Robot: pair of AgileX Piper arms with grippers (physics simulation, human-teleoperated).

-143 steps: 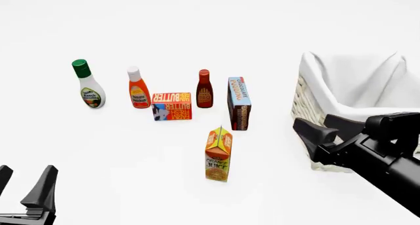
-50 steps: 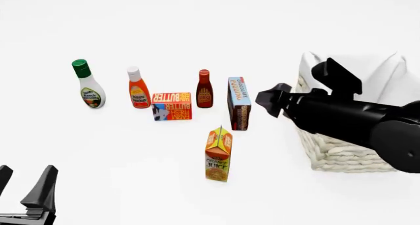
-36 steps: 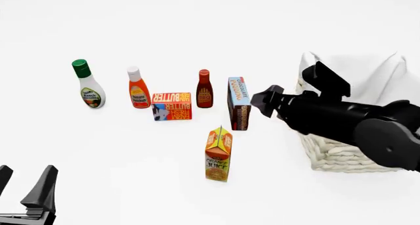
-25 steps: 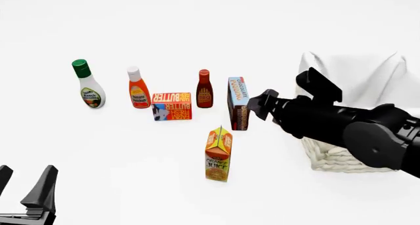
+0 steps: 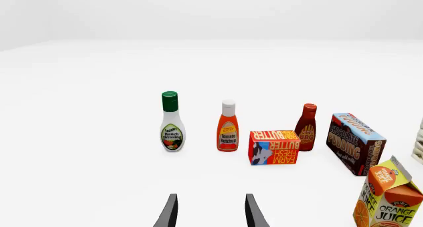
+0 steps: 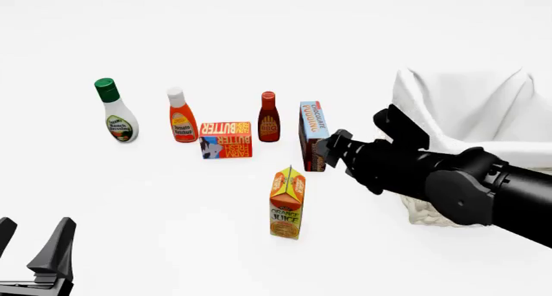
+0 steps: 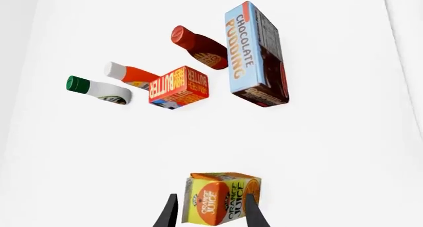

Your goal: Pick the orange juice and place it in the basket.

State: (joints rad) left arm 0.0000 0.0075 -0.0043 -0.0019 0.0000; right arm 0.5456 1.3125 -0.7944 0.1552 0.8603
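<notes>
Orange juice carton (image 6: 287,202): upright on the desk (image 6: 172,199), near side of the grocery row, left of the basket (image 6: 448,125). My right hand (image 6: 329,151): fingers apart, empty, just above and to the far right of the carton. My left hand (image 6: 35,254): open, near-left corner, well apart.

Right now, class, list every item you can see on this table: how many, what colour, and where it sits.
ranch dressing bottle: one, white with green cap, far left.
ketchup bottle: one, orange with white cap, right of the ranch.
butter box: one, orange, centre.
BBQ sauce bottle: one, dark red, behind the butter.
chocolate pudding box: one, brown and blue, upright.
orange juice: one, orange-yellow, nearest.
basket: one, cream, right.
left hand: black, open, near-left corner.
right hand: black, open, above the juice.
</notes>
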